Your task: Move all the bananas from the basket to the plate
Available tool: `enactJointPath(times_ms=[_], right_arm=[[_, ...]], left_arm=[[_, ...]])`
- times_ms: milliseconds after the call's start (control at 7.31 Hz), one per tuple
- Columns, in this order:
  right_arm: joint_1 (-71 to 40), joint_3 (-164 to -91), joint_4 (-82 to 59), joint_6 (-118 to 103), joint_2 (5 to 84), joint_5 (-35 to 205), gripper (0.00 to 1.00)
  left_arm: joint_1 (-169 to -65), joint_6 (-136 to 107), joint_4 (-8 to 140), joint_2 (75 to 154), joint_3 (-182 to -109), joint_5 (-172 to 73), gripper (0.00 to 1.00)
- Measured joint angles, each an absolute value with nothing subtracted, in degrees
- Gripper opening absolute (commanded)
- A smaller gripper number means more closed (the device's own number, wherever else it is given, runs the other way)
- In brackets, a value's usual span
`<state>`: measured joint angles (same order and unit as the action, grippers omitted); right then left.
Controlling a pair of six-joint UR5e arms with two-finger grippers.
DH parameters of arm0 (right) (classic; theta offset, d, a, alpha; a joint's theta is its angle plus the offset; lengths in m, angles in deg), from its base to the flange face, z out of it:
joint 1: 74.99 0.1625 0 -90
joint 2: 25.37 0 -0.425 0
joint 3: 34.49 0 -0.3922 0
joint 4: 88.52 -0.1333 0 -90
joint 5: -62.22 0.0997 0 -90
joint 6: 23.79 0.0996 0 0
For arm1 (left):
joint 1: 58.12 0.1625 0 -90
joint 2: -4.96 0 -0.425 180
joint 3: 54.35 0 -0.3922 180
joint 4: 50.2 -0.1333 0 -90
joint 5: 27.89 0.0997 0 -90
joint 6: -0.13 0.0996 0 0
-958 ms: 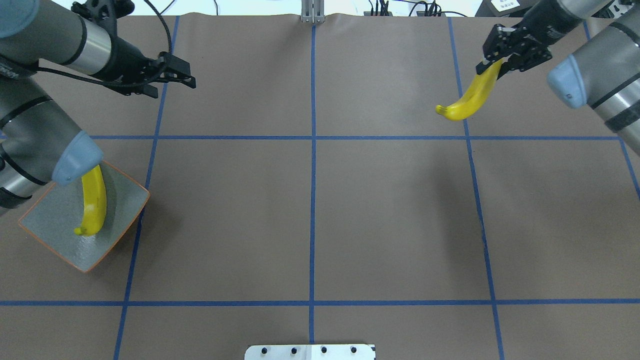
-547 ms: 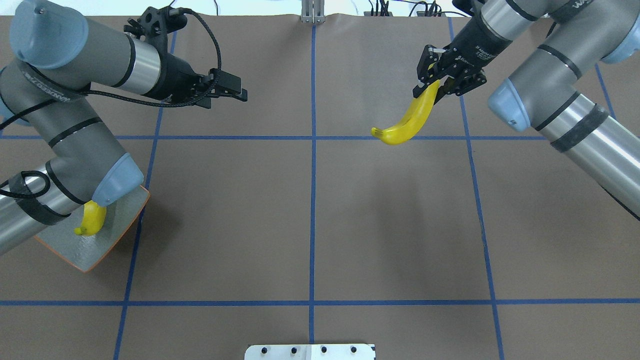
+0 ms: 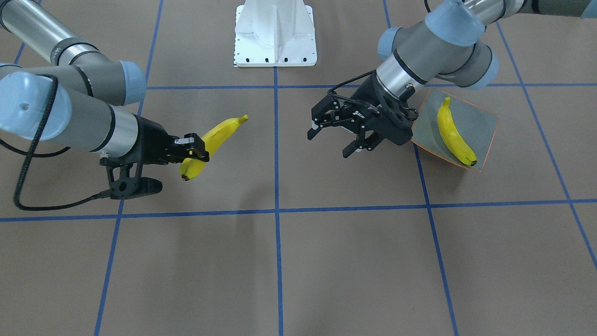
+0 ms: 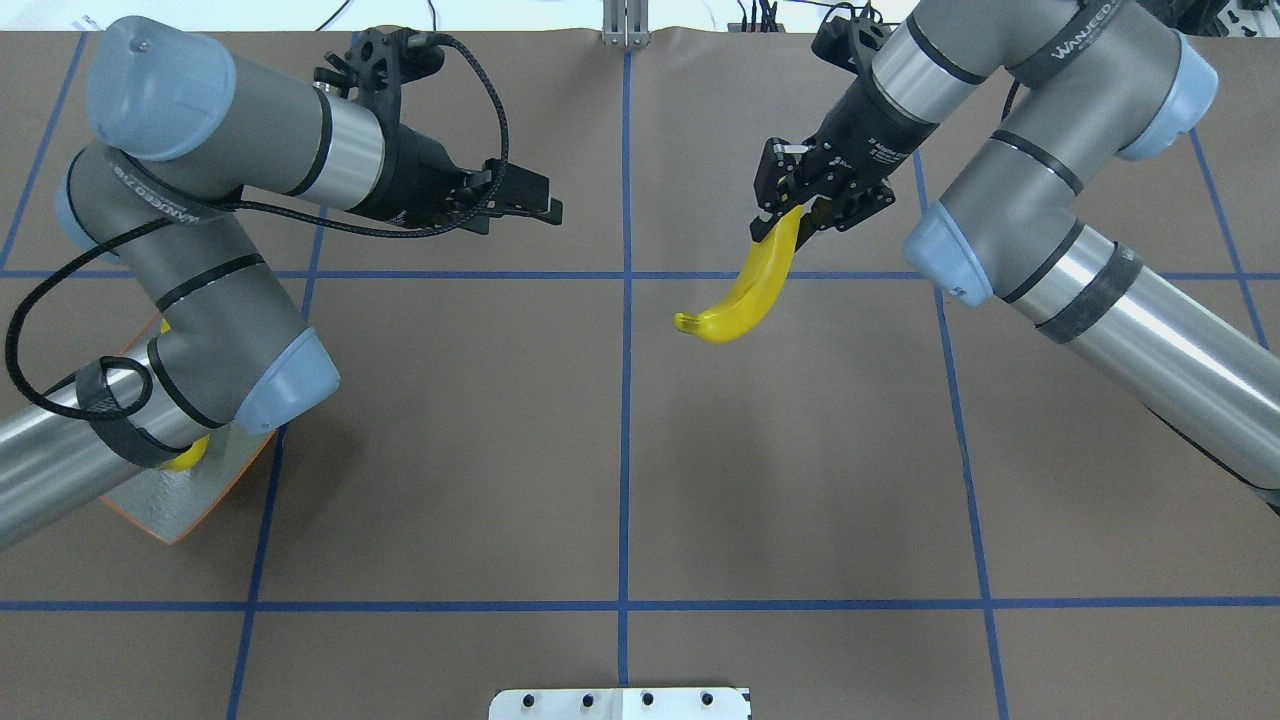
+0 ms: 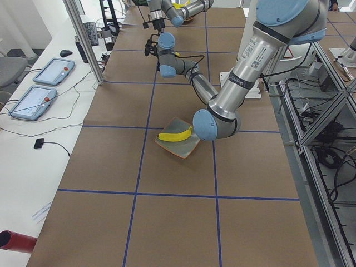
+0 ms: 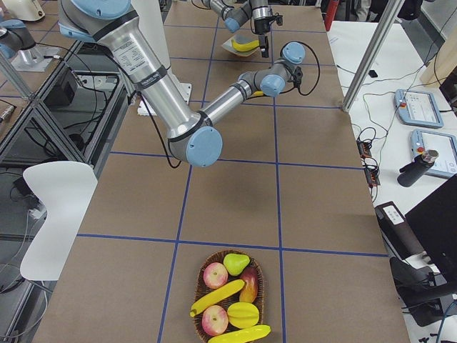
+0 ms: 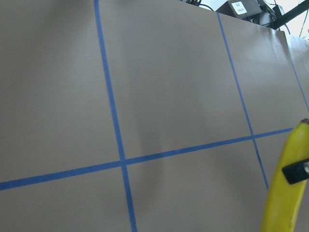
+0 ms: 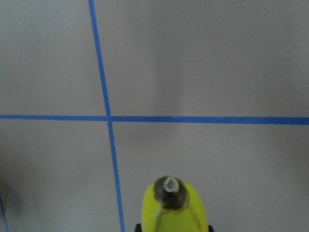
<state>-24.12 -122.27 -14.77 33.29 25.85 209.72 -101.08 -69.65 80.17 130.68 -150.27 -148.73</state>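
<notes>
Two bananas lie in the basket among apples and a pear; far beyond it, the plate holds one banana.

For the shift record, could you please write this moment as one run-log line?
right pincer shut on carried banana, airborne | left pincer open, empty | plate: one plated banana | basket: two waiting bananas

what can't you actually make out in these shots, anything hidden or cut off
- Overhead: the left arm covers most of the plate; only a sliver of the banana on the plate shows.
- Exterior right: the basket has its near rim cut off by the bottom edge.
- Right wrist: only the tip of the held banana shows; the fingers of the right gripper are out of frame.
- Left wrist: the held banana is cut by the right edge.
</notes>
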Motion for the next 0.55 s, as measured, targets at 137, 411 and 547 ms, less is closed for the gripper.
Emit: enactJointPath(times_ms=[137,411,547], right_arm=[[-25.4,-122.8,-14.8,32.8,25.0,208.7,0.0],[-26.7,-123.8,-14.8,32.5,24.4,207.7,0.0],[-27.0,-124.1,-14.8,32.4,24.2,207.6,0.0]], left_arm=[[-99.9,-70.1,79.6,131.9,-150.2,-148.9,1.0],[-97.9,-71.3,77.7,134.1,-150.0,-149.0,1.0],[-96.7,-71.5,77.3,134.5,-149.8,-149.0,1.0]])
